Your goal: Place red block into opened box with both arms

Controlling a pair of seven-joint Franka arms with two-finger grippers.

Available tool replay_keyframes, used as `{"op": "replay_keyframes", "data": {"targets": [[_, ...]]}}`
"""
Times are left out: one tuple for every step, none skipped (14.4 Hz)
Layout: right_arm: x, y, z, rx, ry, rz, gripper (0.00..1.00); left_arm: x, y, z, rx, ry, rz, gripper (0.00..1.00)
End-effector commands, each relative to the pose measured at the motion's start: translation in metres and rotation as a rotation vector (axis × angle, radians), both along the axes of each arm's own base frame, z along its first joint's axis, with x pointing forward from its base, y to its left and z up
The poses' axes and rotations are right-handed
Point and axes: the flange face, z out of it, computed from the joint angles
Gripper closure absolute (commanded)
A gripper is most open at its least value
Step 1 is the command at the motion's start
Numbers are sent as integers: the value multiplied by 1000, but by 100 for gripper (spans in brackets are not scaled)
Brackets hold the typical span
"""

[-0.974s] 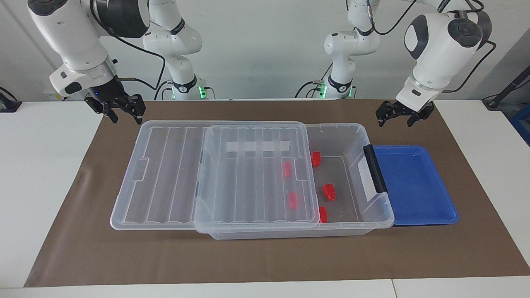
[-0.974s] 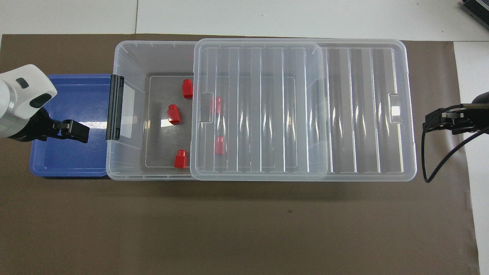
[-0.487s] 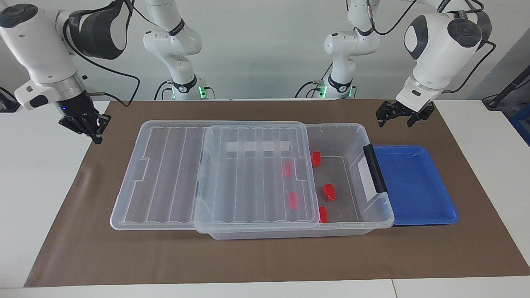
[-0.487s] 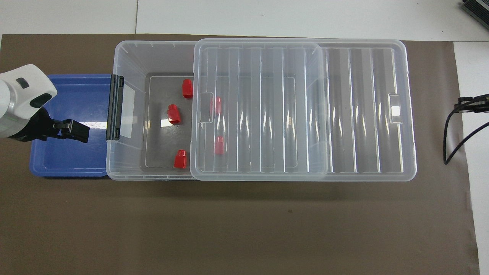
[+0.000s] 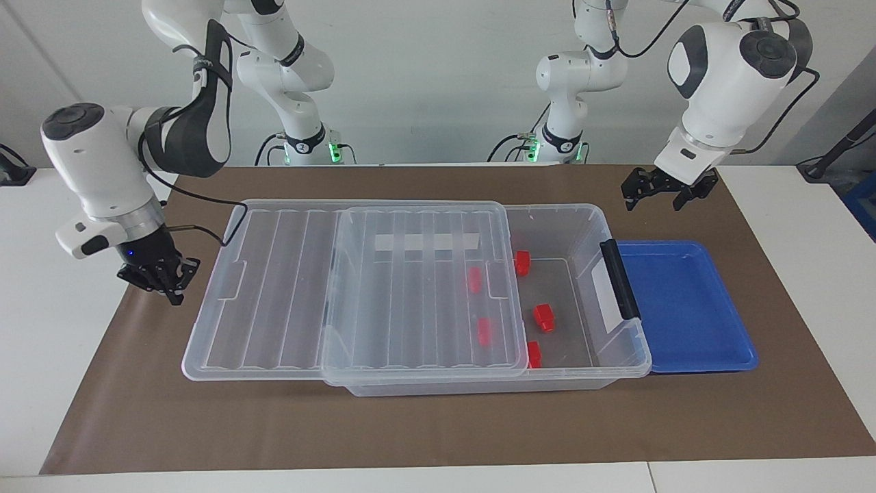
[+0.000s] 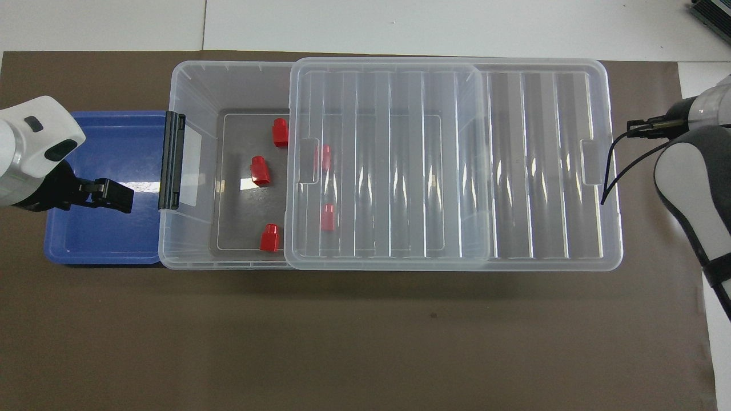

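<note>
Down and forward swings the right claw (image 5: 159, 279), off its earlier spot by the box's robot-side corner, and its fingers have snapped together, pinching nothing. It now hangs low beside the lid's (image 5: 349, 287) overhanging end, toward the right arm's end of the counter (image 5: 41, 329), over the edge of the brown mat (image 5: 438, 424). Over on the left arm's end, the left claw (image 5: 661, 190) has not budged: fingers spread, empty, hovering near the opened box's (image 5: 616, 356) handle end, over the blue tray (image 5: 691, 308).

And the opened box itself? Lid slid partway off toward the right arm's end, black handle (image 5: 619, 279) butting against the tray. Five red blocks lie inside: one red block (image 5: 544, 317) out in the uncovered part, two more (image 5: 523, 263) (image 5: 534, 354) at the lid's edge, and two (image 5: 475, 279) (image 5: 484, 331) showing through the clear lid.
</note>
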Motion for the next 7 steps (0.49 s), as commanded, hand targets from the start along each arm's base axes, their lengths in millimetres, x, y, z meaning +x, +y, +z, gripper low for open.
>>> {"op": "replay_keyframes", "data": {"targets": [[7,20,-1,60,-17,19,100,-8,2,2,-12,-19,-2,0],[7,27,-2,63,-16,28,100,-8,3,2,-13,-19,0,0],[8,36,-3,64,-14,42,100,-8,3,2,-13,-19,0,0],[8,47,-3,64,-13,59,100,-7,3,2,-13,-20,0,0],[9,55,-3,65,-11,70,100,-8,3,1,-12,-21,-1,0],[8,62,-3,66,-9,80,100,-8,3,-1,-12,-21,-1,0],[8,71,-4,67,-4,92,100,-8,3,-3,-13,-19,0,0]]}}
